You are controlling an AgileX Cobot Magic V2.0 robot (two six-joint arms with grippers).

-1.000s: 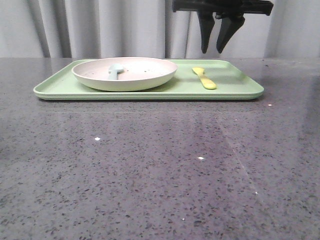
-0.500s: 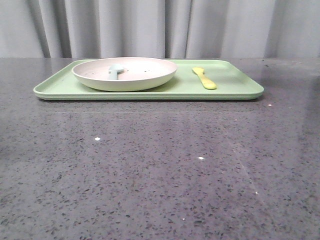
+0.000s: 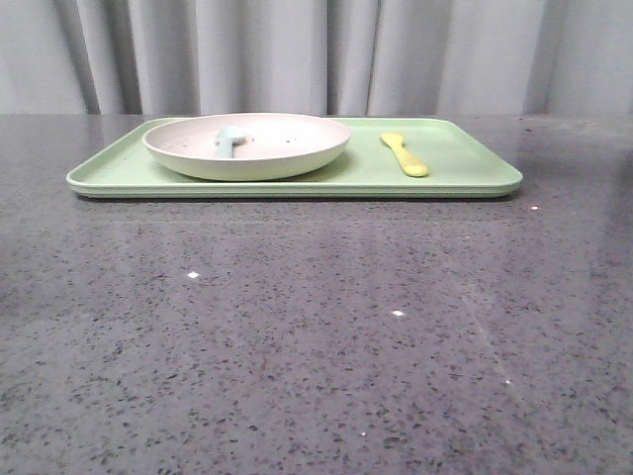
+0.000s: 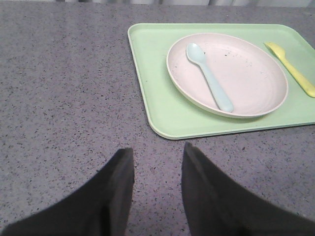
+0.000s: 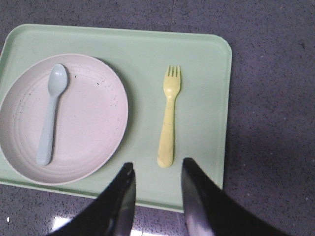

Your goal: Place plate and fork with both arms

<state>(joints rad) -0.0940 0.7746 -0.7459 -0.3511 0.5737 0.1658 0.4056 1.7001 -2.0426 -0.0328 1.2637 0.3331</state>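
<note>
The cream-white speckled plate (image 3: 247, 144) sits on the left part of a light-green tray (image 3: 465, 173); it also shows in the left wrist view (image 4: 246, 73) and the right wrist view (image 5: 88, 118). The yellow fork (image 3: 406, 155) lies on the tray to the plate's right, also seen in the right wrist view (image 5: 169, 115) and the left wrist view (image 4: 291, 74). My left gripper (image 4: 157, 153) is open and empty over bare table beside the tray. My right gripper (image 5: 157, 167) is open and empty, high above the tray by the fork's handle. Neither gripper shows in the front view.
A pale blue-green spoon (image 4: 210, 78) lies in the plate, also in the right wrist view (image 5: 50, 110). The speckled grey table (image 3: 316, 336) spreads in front of the tray. A grey curtain (image 3: 297, 49) hangs behind it.
The right gripper, hanging above the fork at the top of the front view a second ago, has gone out of that view. Plate, fork and spoon have not moved.
</note>
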